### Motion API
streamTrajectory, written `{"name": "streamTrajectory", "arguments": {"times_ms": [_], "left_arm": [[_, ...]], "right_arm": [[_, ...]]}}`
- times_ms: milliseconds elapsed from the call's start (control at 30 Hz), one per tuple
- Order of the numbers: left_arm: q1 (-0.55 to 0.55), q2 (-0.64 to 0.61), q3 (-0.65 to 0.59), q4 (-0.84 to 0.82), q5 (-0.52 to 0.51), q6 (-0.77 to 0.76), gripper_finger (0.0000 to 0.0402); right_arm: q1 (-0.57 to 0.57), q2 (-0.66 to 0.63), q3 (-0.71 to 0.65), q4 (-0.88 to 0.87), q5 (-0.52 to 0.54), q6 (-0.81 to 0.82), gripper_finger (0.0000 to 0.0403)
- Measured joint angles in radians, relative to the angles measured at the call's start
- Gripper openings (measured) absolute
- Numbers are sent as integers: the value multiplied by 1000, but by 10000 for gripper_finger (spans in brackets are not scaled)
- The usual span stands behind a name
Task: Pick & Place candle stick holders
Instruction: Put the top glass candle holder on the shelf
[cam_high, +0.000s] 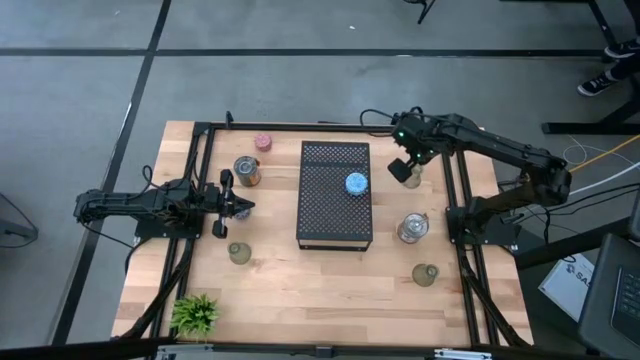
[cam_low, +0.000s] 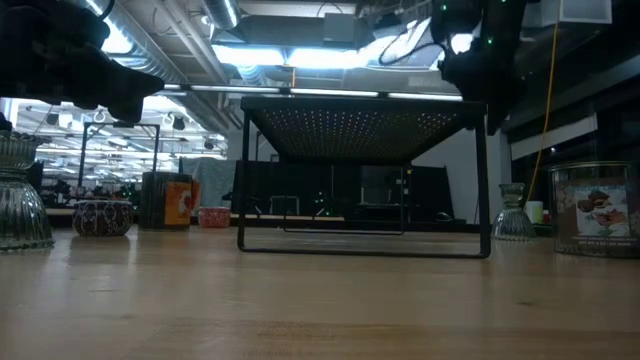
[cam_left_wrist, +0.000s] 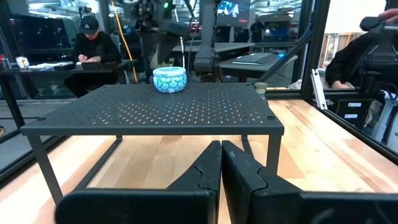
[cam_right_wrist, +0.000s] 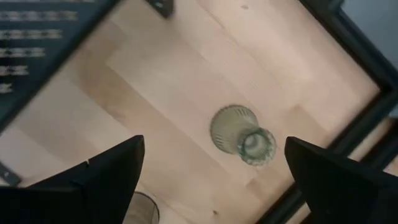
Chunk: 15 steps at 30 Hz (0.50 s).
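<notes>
Right claw (cam_right_wrist: 211, 165) spread wide — left claw (cam_left_wrist: 221, 163) closed.

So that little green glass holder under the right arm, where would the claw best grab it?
Probably by its narrow upper neck, coming straight down from above. The green glass holder stands upright on the table, with a wide flared base tapering to a small cup. The right end effector hangs over it with fingers spread wide either side, so closing around the slim part looks easiest.
</notes>
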Motion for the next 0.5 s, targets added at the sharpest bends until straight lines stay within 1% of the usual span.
{"name": "streamTrajectory", "arguments": {"times_ms": [300,500], "left_arm": [[0,0,0,0,0,0,6],[0,0,0,0,0,0,6]], "right_arm": [[-89,0,-57,-37,-2,46,389],[-164,0,-129,-34,-53,51,389]]}}
